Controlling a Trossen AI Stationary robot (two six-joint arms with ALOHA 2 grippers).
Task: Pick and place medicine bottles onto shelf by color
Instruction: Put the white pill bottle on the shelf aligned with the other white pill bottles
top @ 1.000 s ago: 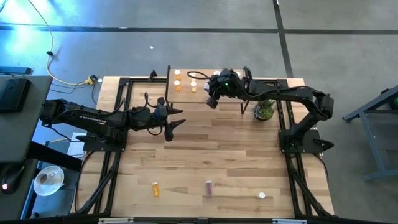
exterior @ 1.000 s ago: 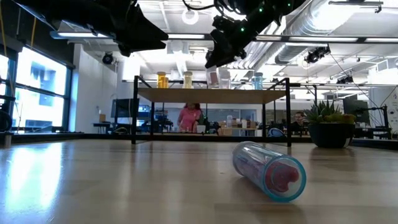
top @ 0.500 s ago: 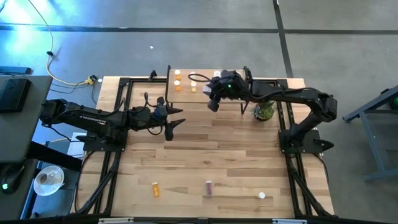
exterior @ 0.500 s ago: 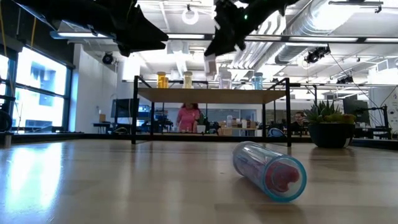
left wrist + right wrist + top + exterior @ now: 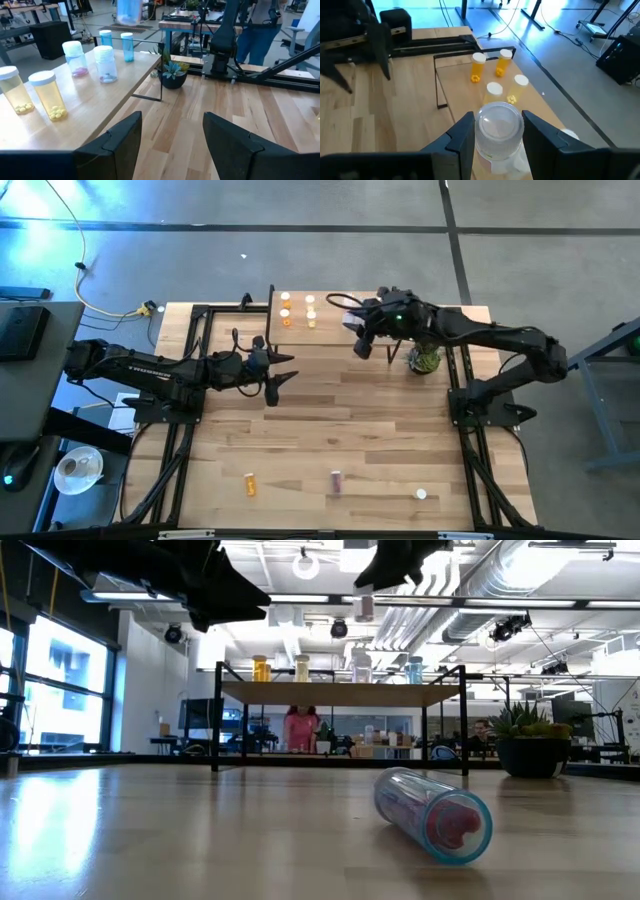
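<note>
Right gripper jaws clamped on clear white-capped bottle, left gripper jaws apart, empty

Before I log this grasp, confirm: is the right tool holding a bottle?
Yes, the right tool is shut on a white-capped bottle, clamped between its two fingers.

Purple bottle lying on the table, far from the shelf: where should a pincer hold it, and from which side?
Probably the purple bottle at mid-body, coming straight down from above, fingers closing across its width. It lies flat on the table, long axis roughly toward the shelf, so its round sides are free; the orange bottle lies well apart.
</note>
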